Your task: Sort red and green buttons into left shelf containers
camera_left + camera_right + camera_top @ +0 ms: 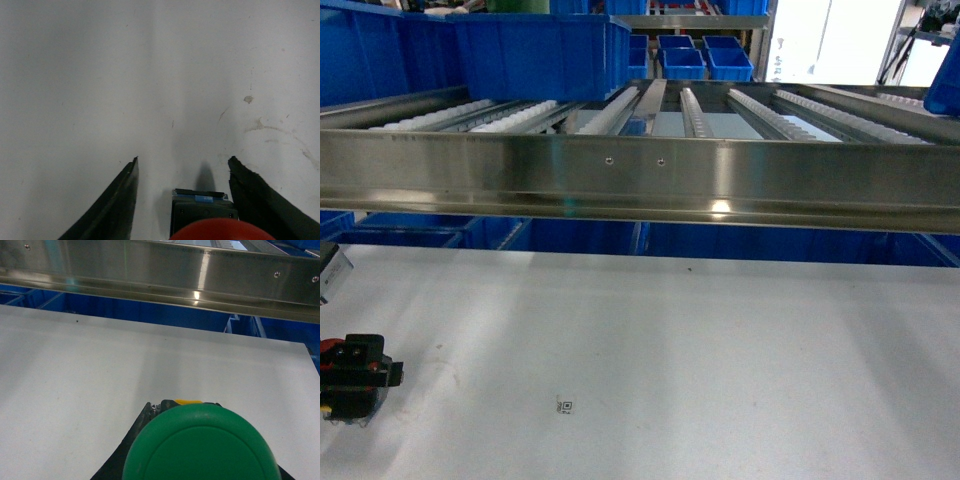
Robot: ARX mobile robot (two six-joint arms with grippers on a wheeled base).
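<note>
Already the red button [215, 227] sits between the left gripper's [182, 170] spread fingers, the green button [200, 445] clamped in the right gripper [200, 460]; carried toward eleven o'clock, either could slip.

I see the red mushroom-capped push-button [220, 230] on its black body near the worktop's front left corner, the green-topped push-button [200, 445] close up, and a deep blue plastic bin [535, 50] on the shelf's left.

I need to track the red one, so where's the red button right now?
The red button sits between the left gripper fingers at the bottom of the left wrist view, above the white table.
</note>
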